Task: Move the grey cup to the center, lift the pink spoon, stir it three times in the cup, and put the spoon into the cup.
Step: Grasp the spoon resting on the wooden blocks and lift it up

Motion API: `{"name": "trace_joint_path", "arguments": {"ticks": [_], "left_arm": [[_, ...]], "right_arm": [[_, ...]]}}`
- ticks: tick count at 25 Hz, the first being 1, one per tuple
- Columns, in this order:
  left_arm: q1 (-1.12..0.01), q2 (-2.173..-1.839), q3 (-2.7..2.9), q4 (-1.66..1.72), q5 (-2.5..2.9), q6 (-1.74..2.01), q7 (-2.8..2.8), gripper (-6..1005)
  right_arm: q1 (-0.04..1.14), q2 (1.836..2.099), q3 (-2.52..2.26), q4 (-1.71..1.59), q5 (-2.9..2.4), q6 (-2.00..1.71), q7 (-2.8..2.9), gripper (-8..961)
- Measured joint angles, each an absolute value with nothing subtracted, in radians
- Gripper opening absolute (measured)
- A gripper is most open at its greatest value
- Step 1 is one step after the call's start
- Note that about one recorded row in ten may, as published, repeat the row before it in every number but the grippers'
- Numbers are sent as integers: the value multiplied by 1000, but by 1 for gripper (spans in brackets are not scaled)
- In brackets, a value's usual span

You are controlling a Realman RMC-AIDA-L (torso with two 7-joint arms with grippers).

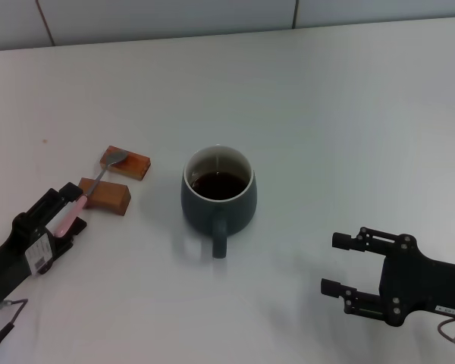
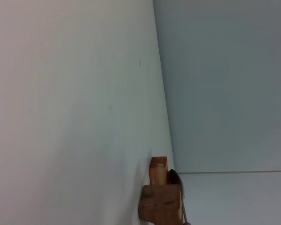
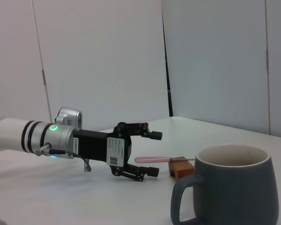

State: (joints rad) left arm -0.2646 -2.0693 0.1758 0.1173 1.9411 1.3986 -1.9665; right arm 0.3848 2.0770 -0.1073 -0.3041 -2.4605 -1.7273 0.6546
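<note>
Looking down from the head cam, the grey cup (image 1: 218,189) already sits mid-table while the left gripper (image 1: 70,211) straddles the pink spoon (image 1: 77,203) on its wooden blocks (image 1: 105,193), jaws apart in the right wrist view, so lifting, stirring and dropping remain, right gripper (image 1: 341,264) idling open nearby.

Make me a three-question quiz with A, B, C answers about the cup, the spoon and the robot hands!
1. Where does the pink spoon lie?
A. inside the cup
B. across the wooden blocks
C. beside the right gripper

2. How many wooden blocks are there?
A. two
B. four
C. one

3. How is the right gripper?
A. shut on the cup
B. shut on the spoon
C. open, holding nothing

Answers: 1 B, its bowl rests on the far block. 2 A, two sit left of the grey cup. 3 C, its fingers are spread apart.
</note>
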Motion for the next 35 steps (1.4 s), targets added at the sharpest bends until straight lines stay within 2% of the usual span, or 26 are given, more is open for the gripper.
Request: {"name": "trace_joint_path", "arguments": {"ticks": [14, 19, 30, 35], "left_arm": [[-276, -2069, 173, 103, 1944, 1377, -1974, 797], [-277, -2069, 173, 101, 1945, 1374, -1974, 625], [-270, -2069, 166, 91, 1943, 1366, -1976, 601], [-272, -2069, 167, 90, 1942, 1366, -1975, 557]], "right_arm": [[390, 2077, -106, -305, -2461, -1727, 655, 697], [390, 2077, -106, -305, -2460, -1727, 655, 696], [394, 2077, -106, -307, -2459, -1727, 655, 696], [394, 2077, -106, -307, -2459, -1727, 655, 696]]}}
